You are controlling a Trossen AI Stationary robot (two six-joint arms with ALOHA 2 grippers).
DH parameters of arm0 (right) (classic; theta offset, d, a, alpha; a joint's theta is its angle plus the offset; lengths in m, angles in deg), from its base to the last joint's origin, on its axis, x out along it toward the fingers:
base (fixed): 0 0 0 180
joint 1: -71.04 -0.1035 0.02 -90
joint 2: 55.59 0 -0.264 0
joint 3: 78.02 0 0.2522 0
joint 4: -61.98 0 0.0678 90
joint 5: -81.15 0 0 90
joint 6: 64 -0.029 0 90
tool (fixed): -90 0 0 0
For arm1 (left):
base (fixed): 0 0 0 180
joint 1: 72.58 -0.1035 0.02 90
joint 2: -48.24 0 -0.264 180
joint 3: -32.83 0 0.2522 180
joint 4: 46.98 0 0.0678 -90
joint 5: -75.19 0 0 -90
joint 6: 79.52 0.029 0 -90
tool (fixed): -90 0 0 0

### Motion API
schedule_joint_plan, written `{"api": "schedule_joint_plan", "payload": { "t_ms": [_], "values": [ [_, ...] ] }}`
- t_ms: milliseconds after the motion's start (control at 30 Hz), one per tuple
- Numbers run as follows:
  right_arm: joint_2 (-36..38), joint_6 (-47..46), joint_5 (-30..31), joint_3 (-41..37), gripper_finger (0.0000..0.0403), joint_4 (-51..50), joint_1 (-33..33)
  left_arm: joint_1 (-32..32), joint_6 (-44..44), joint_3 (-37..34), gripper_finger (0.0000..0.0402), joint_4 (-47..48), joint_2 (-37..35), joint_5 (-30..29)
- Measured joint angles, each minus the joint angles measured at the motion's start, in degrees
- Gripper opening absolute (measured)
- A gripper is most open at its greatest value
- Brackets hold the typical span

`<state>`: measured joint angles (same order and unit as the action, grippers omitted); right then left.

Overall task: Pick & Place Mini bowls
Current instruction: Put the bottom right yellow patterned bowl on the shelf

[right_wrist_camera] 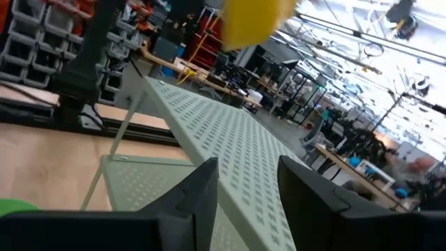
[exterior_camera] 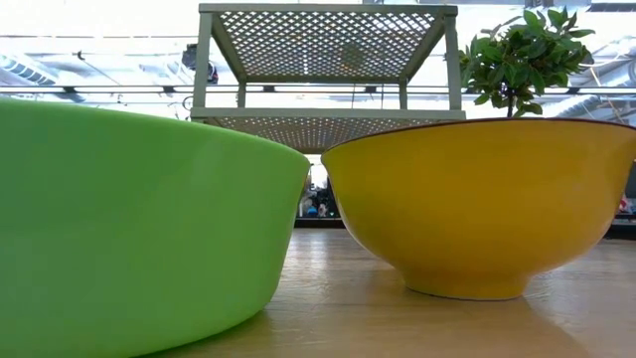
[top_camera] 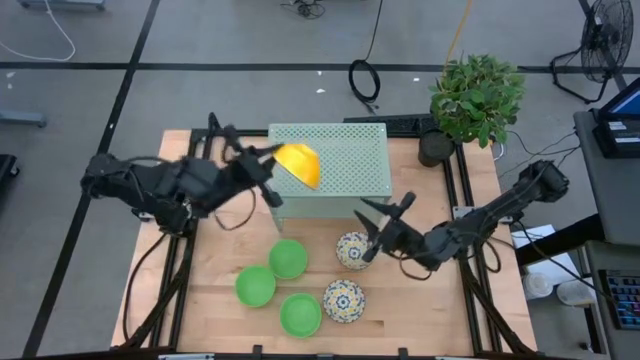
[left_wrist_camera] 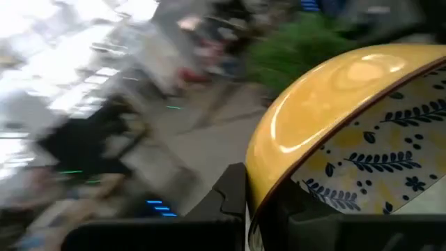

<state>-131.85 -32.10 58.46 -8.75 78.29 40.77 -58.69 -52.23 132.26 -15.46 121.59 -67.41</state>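
Note:
My left gripper (top_camera: 272, 172) is above the left part of the pale green perforated stand (top_camera: 345, 175), shut on a mini bowl (top_camera: 298, 165) that is yellow outside and has a blue-and-yellow floral pattern inside (left_wrist_camera: 376, 139). My right gripper (top_camera: 386, 212) is open over the table just in front of the stand, close to a floral bowl (top_camera: 353, 250), and touches nothing. A second floral bowl (top_camera: 343, 300) and three green bowls (top_camera: 288, 258) (top_camera: 254, 286) (top_camera: 300, 314) sit upright on the table. In the low view, a green bowl (exterior_camera: 129, 229) and a yellow bowl wall (exterior_camera: 487, 209) stand close up. My left gripper pinches the bowl's rim (left_wrist_camera: 261, 185), one finger (left_wrist_camera: 230, 199) on the yellow outer wall and the other inside (left_wrist_camera: 313, 219) on the floral face. The fingers come from the table's left side. The bowl is lifted clear above the stand and tilted.
The stand (right_wrist_camera: 230, 153) takes up the far middle of the table. A potted plant (top_camera: 475, 100) stands at the far right corner. Cables and a fan lie on the floor beyond the table. Bare wood (top_camera: 420, 310) shows at the near right.

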Motion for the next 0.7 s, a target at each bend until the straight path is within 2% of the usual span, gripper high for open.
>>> {"api": "schedule_joint_plan", "payload": {
  "t_ms": [133, 267, 333, 500, 600, 700],
  "values": [
    [2.0, -1.3, 0.1, -1.9, 0.0134, 0.1, -0.5, -6.4, -14.6, 7.6, 0.0012, 15.2, 0.8, 15.1],
    [2.4, -1.0, 0.0, -2.0, 0.0134, 0.2, -1.1, -14.6, -24.0, 19.5, 0.0012, 31.3, 4.2, 20.1],
    [2.4, -0.9, 0.1, -2.0, 0.0134, 0.1, -1.2, -19.9, -28.2, 28.0, 0.0012, 38.4, 7.0, 25.3],
    [2.4, -1.2, 0.1, -2.0, 0.0134, 0.1, -1.1, -32.8, -35.6, 45.7, 0.0012, 60.3, 16.5, 47.6],
    [2.4, -2.0, 0.1, -2.0, 0.0134, 0.1, -1.1, -37.5, -36.3, 48.9, 0.0012, 71.1, 22.6, 59.9],
    [2.4, -2.7, 0.1, -2.0, 0.0134, -0.3, -1.1, -39.6, -36.4, 48.2, 0.0012, 72.2, 26.6, 63.9]
  ]
}}
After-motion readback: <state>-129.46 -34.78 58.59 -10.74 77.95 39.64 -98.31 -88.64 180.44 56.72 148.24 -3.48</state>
